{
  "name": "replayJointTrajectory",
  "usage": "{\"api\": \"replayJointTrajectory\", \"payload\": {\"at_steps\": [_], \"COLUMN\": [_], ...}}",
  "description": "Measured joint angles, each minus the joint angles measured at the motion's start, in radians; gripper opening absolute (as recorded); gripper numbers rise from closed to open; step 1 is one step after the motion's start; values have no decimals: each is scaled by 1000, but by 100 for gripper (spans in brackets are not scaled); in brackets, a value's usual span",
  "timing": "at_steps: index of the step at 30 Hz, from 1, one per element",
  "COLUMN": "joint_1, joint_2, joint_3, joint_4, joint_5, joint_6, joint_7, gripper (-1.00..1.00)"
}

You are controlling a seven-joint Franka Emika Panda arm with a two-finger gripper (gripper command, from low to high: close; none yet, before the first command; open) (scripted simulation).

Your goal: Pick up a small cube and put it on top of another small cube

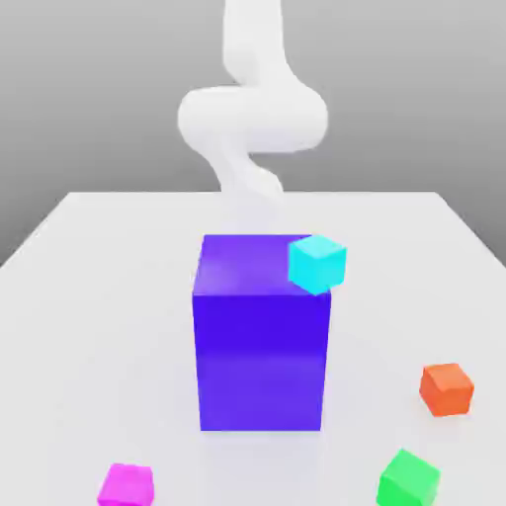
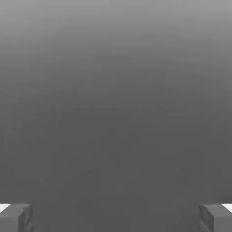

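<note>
A: What could go wrong from here, as we judge it?

B: The small cyan cube (image 1: 317, 263) sits at the corner of the large glossy blue-violet block (image 1: 261, 334), on the exterior view's right of its top face. A descent slightly off centre could nudge it over the edge. The white robot arm (image 1: 251, 114) stands behind the block, so a low approach could also strike the block itself.

A: And the pincer?

B: In the hand view the gripper (image 2: 116, 217) has its two grey fingertips (image 2: 16, 217) spread wide apart, holding nothing, with plain grey between them.

A: How does the cube look?

B: Smooth, evenly coloured, sharp-edged, turned slightly askew to the block's sides. We expect flat faces that suit a parallel grip.

A: Possible targets?

B: On the white tabletop (image 1: 89, 296), a small orange cube (image 1: 447, 388), a small green cube (image 1: 408, 479) and a small magenta cube (image 1: 126, 485), each well apart from the others.
</note>
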Motion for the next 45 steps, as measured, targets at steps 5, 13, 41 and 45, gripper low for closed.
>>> {"api": "replayJointTrajectory", "payload": {"at_steps": [5, 13, 41, 45], "joint_1": [13, 21, -108, -79], "joint_2": [187, 477, 1211, 1086], "joint_3": [-55, -129, -125, -164], "joint_4": [-5, -14, 4, -24], "joint_5": [31, 90, 198, 149], "joint_6": [59, 150, 459, 364], "joint_7": [-53, -143, -317, -281], "gripper": [0, 0, -100, -100]}}
